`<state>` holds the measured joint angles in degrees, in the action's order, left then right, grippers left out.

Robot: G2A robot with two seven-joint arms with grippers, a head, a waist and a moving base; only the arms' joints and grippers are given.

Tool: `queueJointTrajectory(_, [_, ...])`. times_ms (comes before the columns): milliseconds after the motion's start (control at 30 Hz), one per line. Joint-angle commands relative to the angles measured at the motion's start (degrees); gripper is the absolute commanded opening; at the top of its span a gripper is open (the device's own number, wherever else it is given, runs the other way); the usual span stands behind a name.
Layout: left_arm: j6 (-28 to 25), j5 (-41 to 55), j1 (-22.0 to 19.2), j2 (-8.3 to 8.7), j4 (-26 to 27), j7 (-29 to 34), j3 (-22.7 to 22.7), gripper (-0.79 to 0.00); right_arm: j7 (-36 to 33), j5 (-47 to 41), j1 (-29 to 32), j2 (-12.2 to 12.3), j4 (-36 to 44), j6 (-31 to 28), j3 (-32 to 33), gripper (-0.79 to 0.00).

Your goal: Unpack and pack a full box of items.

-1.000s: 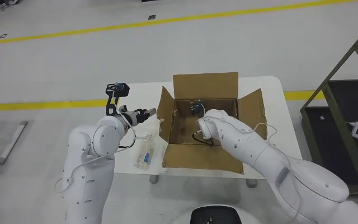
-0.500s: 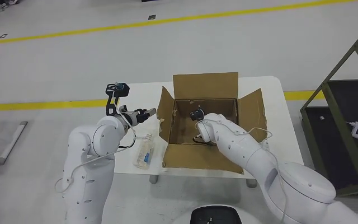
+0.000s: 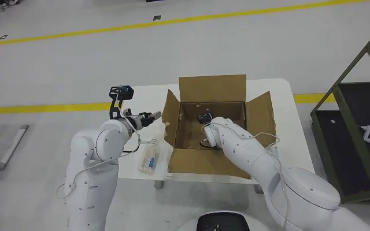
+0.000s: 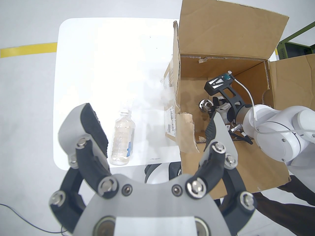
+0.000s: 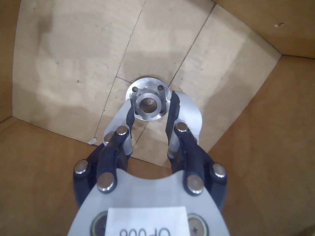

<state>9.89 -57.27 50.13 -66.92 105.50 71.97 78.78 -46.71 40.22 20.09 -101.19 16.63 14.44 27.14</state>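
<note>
We are watching the right gripper reaching down into the open box, and the relation that matters is sitting right between its jaws. A metal flange is lying squarely between them. Its bore is pointing back up along the gripper's own line and its round disc is lying across the jaws. The jaws are standing partly closed, and their dark pads are standing on opposite sides of the flange but not yet closed on it, so we are judging it not yet gripped. It is resting on the cardboard floor.

From above, the right wrist is sitting at about the middle of the box.

The left gripper is hovering over the table at 9 o'clock from the box, jaws wide apart and holding nothing. A clear bottle is lying on its side at about 6 o'clock from it, just beside the box.

We are reading this as unpacking. The right arm is the nearer one by far, and we expect a straight lift to be needed first, since the 9 o'clock wall is standing between the flange and the table.
</note>
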Motion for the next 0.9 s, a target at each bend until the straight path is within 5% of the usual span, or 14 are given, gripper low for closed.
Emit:
queueJointTrajectory(0, [0.0, 0.0, 0.0, 0.00, 0.0, 0.0, 0.0, 0.000, 0.2, 0.1, -0.1, -0.3, -0.8, -0.2, 0.1, -0.446])
queueJointTrajectory(367, [0.0, 0.0, 0.0, 0.00, 0.0, 0.0, 0.0, 0.000, 0.1, 0.7, -0.5, -1.7, -3.5, -1.3, 0.7, -0.533])
queueJointTrajectory(600, [0.0, 0.0, 0.0, 0.00, 0.0, 0.0, 0.0, 0.000, -0.2, 1.3, -0.6, -2.2, -5.0, -1.9, 1.0, -0.690])
queueJointTrajectory(633, [0.0, 0.0, 0.0, 0.00, 0.0, 0.0, 0.0, 0.000, -0.2, 1.4, -0.6, -2.3, -5.0, -2.0, 1.1, -0.785])
queueJointTrajectory(867, [0.0, 0.0, 0.0, 0.00, 0.0, 0.0, 0.0, 0.000, 0.1, 2.0, -0.9, -2.6, -5.7, -2.8, 1.4, -0.785])
